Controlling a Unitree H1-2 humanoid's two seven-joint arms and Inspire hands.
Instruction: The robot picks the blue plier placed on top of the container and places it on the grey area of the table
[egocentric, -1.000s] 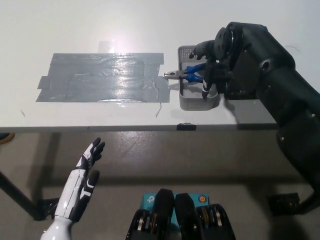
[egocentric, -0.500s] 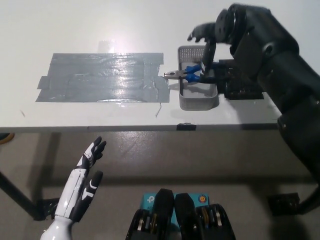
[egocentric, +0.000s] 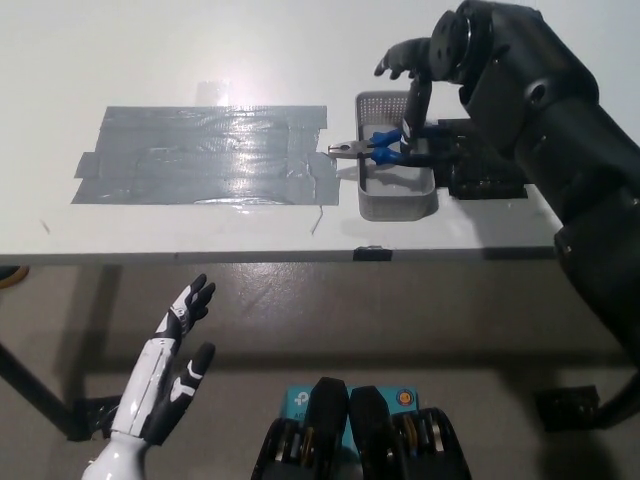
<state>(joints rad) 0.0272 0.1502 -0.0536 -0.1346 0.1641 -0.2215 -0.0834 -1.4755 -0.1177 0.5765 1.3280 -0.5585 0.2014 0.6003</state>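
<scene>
Plier (egocentric: 372, 148) overhangs container's (egocentric: 396, 205) left rim, right hand (egocentric: 412, 95) above

Bright, even overhead light. Glare whitens the table (egocentric: 150, 60) and shines on the grey tape (egocentric: 200, 150). The floor below is dim.

White table (egocentric: 200, 60): upper left of the frame and the upper band left of the right arm lie bare, open to passage. Grey area (egocentric: 205, 155): flat tape patch at centre left, nothing standing on it. Container (egocentric: 397, 195): raised walls at centre right, just beside the grey area's right edge. Blue plier (egocentric: 380, 148): lies across the container, tip overhanging its left wall toward the tape. Right hand (egocentric: 420, 100): black, fills the space over the container's right side; arm blocks the right of the frame. Left hand (egocentric: 170, 365): fingers spread, lower left, below the table edge, clear of everything.
</scene>
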